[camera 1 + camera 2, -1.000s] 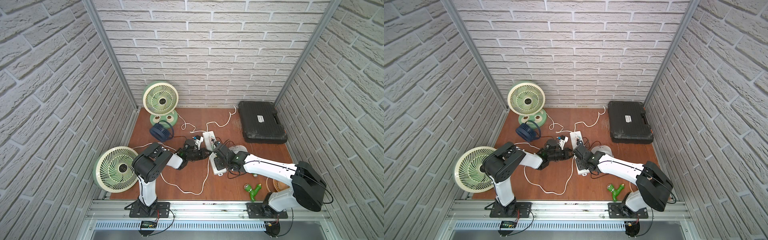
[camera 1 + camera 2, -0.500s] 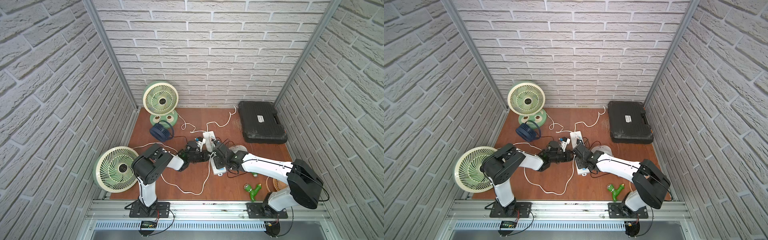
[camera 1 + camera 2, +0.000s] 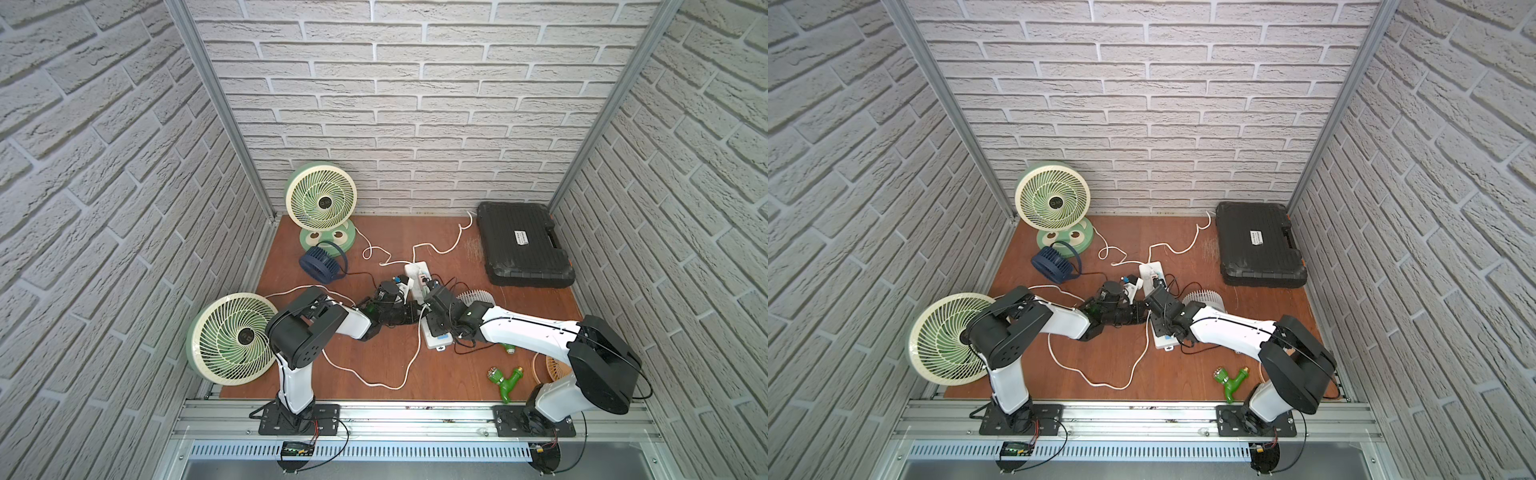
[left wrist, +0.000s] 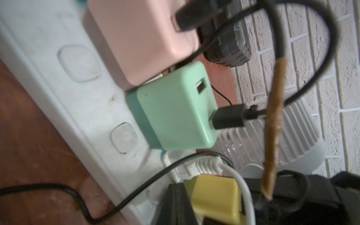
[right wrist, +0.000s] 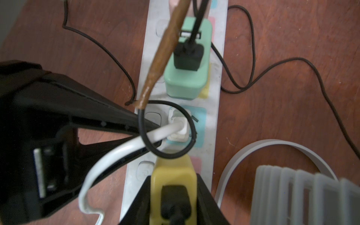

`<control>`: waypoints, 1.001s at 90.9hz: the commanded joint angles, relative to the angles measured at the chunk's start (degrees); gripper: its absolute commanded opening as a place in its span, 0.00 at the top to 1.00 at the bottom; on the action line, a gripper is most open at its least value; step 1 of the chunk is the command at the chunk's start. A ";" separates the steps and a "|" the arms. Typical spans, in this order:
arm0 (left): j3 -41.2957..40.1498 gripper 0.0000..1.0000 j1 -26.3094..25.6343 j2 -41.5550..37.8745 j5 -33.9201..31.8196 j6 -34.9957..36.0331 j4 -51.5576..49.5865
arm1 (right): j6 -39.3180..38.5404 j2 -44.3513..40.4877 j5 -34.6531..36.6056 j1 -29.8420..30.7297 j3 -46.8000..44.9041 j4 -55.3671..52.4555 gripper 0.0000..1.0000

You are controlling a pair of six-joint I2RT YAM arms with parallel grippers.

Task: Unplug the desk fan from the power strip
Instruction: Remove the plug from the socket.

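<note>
step: grip before pull | right end effector pinches yellow adapter, near half of power strip on tabletop | left end effector, pressed together, bears mid-strip beside white plug | next: likely a straight pull off the strip

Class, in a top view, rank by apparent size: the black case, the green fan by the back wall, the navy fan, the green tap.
1. black case
2. green fan by the back wall
3. navy fan
4. green tap, slimmer than that fan
</note>
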 commanded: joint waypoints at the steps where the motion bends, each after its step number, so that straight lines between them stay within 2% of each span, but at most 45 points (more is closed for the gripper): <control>1: 0.64 1.00 -0.38 1.21 -1.19 1.30 -2.55 | 0.07 1.30 1.57 -0.28 0.97 2.87 0.68; 22: 0.77 1.00 -0.35 1.92 -1.42 1.14 -2.97 | -0.45 1.44 2.08 -0.24 1.06 2.76 0.73; 33: 0.98 1.00 -0.35 2.49 -1.49 1.00 -3.23 | -0.77 1.74 2.52 0.27 1.29 2.51 0.79; 56: 0.86 1.00 -0.03 3.85 -1.64 -0.29 -2.76 | 1.18 2.49 10.63 3.40 3.62 -1.59 0.85; 76: 0.52 1.00 0.61 5.05 -1.72 -0.93 -2.72 | 2.70 0.81 3.96 0.94 1.02 2.48 0.87; 91: 0.29 1.00 0.71 5.08 -1.99 -1.06 -2.87 | 3.60 1.05 5.53 1.91 1.46 2.15 0.92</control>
